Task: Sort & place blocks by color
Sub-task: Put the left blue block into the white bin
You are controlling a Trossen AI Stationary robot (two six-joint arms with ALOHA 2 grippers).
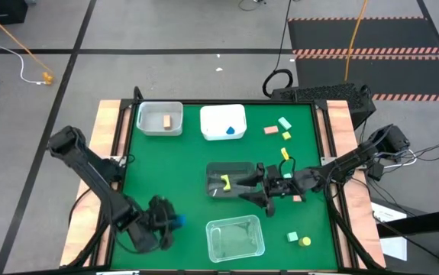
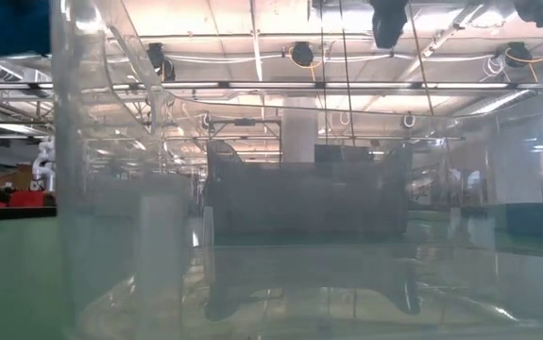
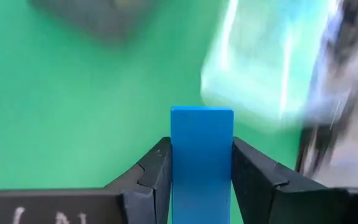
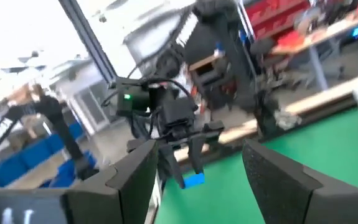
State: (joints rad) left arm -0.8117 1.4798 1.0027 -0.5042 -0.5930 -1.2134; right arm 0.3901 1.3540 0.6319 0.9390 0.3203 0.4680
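Gripping a smooth, bright blue rectangular block (image 3: 202,163), left gripper (image 3: 200,171) clamped.

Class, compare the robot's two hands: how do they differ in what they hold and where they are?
The left hand is shut on a blue block; the right hand is open and holds nothing. The left hand sits near the table's front left edge; the right hand is beside the dark middle tray. Both have two dark fingers.
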